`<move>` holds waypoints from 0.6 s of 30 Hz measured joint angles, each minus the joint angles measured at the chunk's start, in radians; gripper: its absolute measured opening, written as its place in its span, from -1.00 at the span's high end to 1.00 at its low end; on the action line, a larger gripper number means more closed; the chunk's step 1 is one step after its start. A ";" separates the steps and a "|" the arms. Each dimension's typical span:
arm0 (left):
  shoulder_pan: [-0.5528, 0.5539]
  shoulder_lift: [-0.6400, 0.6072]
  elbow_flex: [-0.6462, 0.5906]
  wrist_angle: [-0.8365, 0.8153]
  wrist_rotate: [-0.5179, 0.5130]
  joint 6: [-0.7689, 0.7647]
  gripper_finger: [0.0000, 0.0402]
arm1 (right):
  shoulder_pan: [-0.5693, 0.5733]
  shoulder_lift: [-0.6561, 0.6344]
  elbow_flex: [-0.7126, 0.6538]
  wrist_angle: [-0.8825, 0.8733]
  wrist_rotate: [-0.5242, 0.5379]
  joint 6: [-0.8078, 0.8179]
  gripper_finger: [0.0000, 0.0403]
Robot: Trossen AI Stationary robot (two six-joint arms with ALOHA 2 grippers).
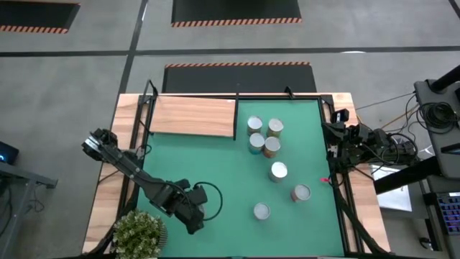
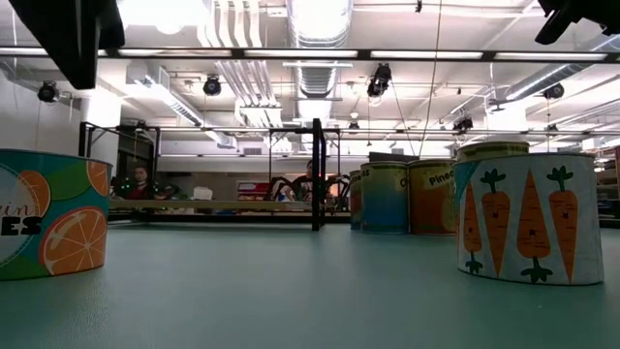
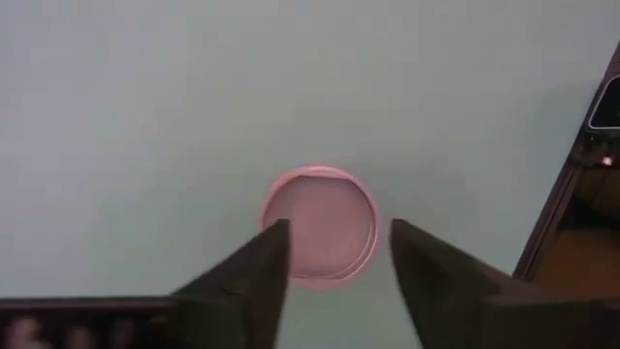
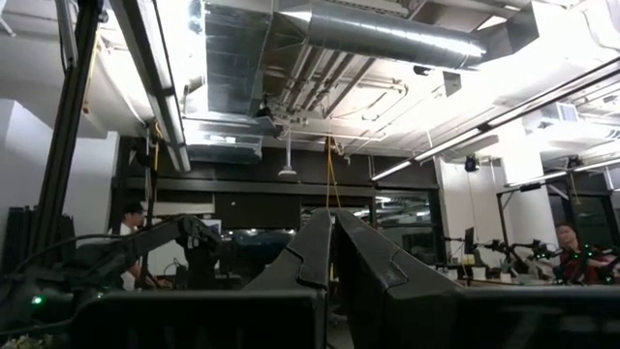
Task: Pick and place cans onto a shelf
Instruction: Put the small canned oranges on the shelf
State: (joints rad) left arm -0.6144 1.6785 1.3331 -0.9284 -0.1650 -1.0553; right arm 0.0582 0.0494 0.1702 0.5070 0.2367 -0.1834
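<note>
Nearest, at the mat's (image 1: 215, 165) near edge, the left gripper (image 1: 194, 218) hangs over one can (image 3: 320, 208), fingers (image 3: 262, 267) spread and straddling its round top from above without pinching it. From overhead that can is hidden under the gripper, and only the wrist and low views show it. A plant (image 1: 138, 234) sits just beside the arm at the table's near left corner.

Seven more cans show from overhead, making eight. Three stand apart from each other on the right half: one (image 1: 261, 211) near the front, one (image 1: 300, 193) close to the right rim, one (image 1: 279, 170) farther in. Beyond them four (image 1: 264, 135) cluster tightly, two by two.

One shelf (image 1: 192, 115) lies along the far left edge, bare. Open mat stretches between it and the left gripper.

At the right rim the right gripper (image 4: 331, 218) waits, fingers pressed together, pointing at the ceiling.

In the low view the leftmost can's label is cut off at the side.
</note>
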 joint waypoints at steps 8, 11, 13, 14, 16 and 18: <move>-0.008 0.051 -0.003 0.001 0.000 0.028 -0.62 | 0.000 0.000 0.000 -0.001 0.000 0.000 0.96; -0.014 0.058 -0.003 0.001 0.000 0.034 -0.77 | 0.000 0.000 0.000 -0.003 0.000 0.000 0.96; -0.016 0.060 -0.003 0.001 0.000 0.032 -0.82 | 0.000 0.000 0.000 -0.004 0.000 0.000 0.96; -0.018 0.062 -0.003 0.001 0.000 0.029 -0.83 | 0.000 0.000 0.000 -0.004 0.000 0.000 0.96; -0.021 0.067 -0.003 0.002 -0.007 0.027 -0.84 | 0.000 0.000 0.000 -0.004 0.000 0.000 0.96; -0.022 0.076 -0.007 0.008 -0.016 0.026 -0.84 | 0.000 0.000 0.000 -0.005 0.000 0.000 0.96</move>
State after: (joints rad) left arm -0.6365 1.7543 1.3264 -0.9202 -0.1805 -1.0298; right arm 0.0585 0.0494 0.1703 0.5022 0.2367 -0.1837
